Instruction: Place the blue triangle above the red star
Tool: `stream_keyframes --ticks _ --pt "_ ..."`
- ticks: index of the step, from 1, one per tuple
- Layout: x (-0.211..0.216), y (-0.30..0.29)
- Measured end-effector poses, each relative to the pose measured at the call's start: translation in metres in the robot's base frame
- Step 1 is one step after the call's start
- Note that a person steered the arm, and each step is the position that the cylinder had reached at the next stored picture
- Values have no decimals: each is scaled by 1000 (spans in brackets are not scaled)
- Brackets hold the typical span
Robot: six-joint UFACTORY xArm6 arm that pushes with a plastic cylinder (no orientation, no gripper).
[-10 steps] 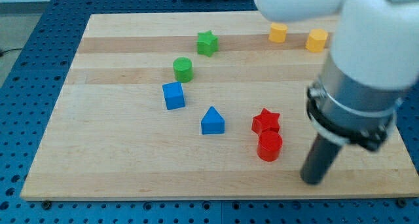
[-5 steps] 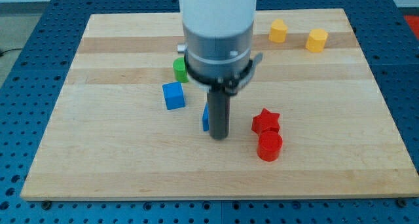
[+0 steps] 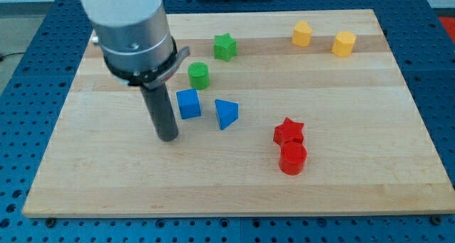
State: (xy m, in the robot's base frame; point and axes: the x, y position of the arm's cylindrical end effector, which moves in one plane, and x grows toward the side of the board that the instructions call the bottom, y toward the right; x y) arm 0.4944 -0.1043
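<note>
Eight coloured blocks sit on the wooden worktop (image 3: pixel 370 172) as I run the arm from afar. My tip (image 3: pixel 168 137) rests on the wood toward the view's left, just below and to the left of the blue cube (image 3: pixel 188 104), close to it but apart. I have no gripper on this rig, only the dark rod, so nothing is being clasped.

Just to the right of the blue cube lies the blue triangle (image 3: pixel 226 114), turned so one corner points toward the view's bottom left; a narrow gap separates the two. It lies up and to the left of the red star (image 3: pixel 288 131), with bare wood between them. Directly below the red star, and touching it, stands the red cylinder (image 3: pixel 293 158).

Above the blue cube stands the green cylinder (image 3: pixel 198 75), near the arm's grey collar. Farther up and to the right is the green star (image 3: pixel 225 47). Near the view's top right, two yellow blocks sit side by side and apart: the left yellow block (image 3: pixel 302 34) and the right yellow block (image 3: pixel 343 43), their exact shapes hard for me to make out.
</note>
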Motion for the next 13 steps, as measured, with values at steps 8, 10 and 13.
stream_keyframes --ticks 8,10,13 --pt "-39 130" --pt "-22 51" --pt "-15 150"
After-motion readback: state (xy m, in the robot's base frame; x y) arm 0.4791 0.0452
